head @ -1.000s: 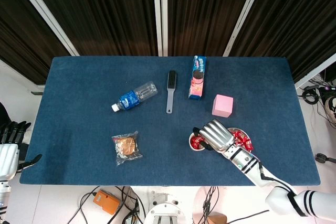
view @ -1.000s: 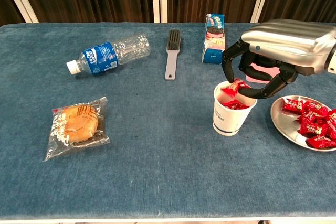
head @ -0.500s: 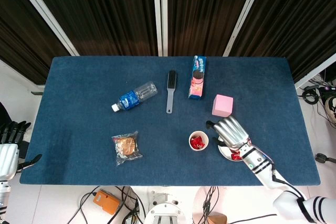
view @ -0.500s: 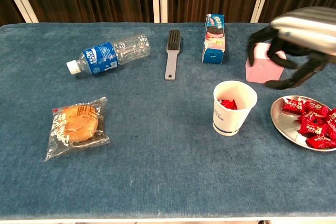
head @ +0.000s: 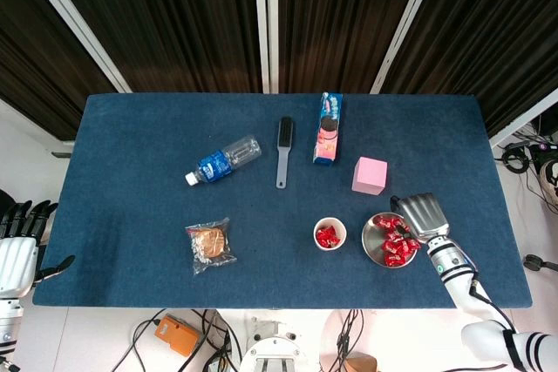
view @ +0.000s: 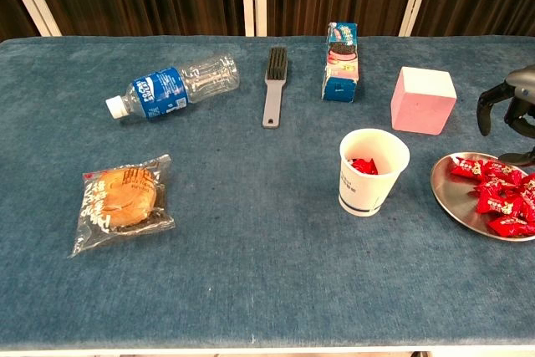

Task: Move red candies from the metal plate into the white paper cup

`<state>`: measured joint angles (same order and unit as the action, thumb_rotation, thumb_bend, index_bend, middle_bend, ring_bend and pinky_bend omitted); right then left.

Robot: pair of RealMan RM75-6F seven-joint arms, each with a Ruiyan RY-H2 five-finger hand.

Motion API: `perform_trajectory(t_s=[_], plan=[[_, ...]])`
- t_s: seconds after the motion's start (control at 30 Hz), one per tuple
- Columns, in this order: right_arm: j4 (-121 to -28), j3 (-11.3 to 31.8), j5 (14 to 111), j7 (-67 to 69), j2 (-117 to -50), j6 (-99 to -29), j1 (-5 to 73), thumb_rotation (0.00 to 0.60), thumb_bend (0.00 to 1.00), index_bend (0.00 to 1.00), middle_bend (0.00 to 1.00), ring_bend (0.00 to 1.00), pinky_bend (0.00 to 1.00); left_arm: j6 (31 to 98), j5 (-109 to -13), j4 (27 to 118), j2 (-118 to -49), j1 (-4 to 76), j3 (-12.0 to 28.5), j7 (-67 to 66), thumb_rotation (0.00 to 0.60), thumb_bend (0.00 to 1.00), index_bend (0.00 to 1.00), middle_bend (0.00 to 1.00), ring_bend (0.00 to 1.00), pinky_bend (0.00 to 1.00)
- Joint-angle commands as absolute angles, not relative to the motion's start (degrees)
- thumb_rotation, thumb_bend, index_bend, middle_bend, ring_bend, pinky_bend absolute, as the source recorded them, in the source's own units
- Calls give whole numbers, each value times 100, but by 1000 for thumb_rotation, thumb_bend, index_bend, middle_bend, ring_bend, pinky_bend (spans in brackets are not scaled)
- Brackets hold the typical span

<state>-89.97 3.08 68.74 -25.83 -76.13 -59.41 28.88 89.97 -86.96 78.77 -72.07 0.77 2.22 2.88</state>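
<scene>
Right hand [head: 420,213] is hovering over the metal plate's [head: 370,245] far edge, fingers [view: 493,106] curled apart, holding nothing. Red candies [head: 393,241] are lying heaped on the plate; some are sitting in the white paper cup [view: 372,171]. Advice: descend onto one outlying candy, pinching cleanly.

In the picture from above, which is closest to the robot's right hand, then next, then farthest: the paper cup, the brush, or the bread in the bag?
From the right hand:
1. White paper cup, just left of the candy plate.
2. Brush, table's middle, toward the back.
3. Bagged bread, front left.
</scene>
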Motion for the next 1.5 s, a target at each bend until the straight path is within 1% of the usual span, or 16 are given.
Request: perform_trajectory(t_s=[0.03, 0.5, 0.9, 0.97, 1.1, 1.2, 1.3, 1.5], plan=[[-8855, 327, 6779, -2661, -7761, -5817, 2960, 600, 397, 535, 902, 1000, 1000, 9006, -8690, 7872, -7204, 69, 222, 297, 600, 0, 123, 111, 0, 0], [-8675, 310, 6498, -2854, -8038, -5627, 3064, 600, 397, 542, 902, 1000, 1000, 9022, -8671, 7732, -7263, 36, 206, 410, 600, 0, 123, 111, 0, 0], [-8613, 291, 6401, -2864, -8134, -5364, 3232, 600, 399, 537, 902, 1000, 1000, 9011, -8637, 7635, -7286, 31, 220, 483, 600, 0, 122, 111, 0, 0], [-8593, 277, 6369, -2913, -8148, -5344, 3251, 600, 414, 556, 902, 1000, 1000, 9013, -8633, 7622, -7292, 25, 217, 495, 600, 0, 122, 111, 0, 0], [-8600, 260, 6345, -2984, -8148, -5349, 3281, 600, 501, 612, 902, 1000, 1000, 9026, -8623, 7590, -7306, 4, 210, 522, 600, 0, 123, 111, 0, 0], [-8756, 285, 6492, -2877, -8048, -5459, 3270, 600, 540, 640, 902, 1000, 1000, 9038, -8620, 7577, -7310, -6, 212, 539, 600, 0, 123, 111, 0, 0], [-9074, 340, 6820, -2579, -7798, -5596, 3257, 600, 543, 646, 902, 1000, 1000, 9047, -8628, 7572, -7312, -9, 211, 541, 600, 0, 123, 111, 0, 0], [-9827, 632, 7714, -1555, -7211, -5951, 3297, 600, 544, 661, 902, 1000, 1000, 9060, -8653, 7596, -7295, 4, 219, 519, 600, 0, 123, 111, 0, 0]])
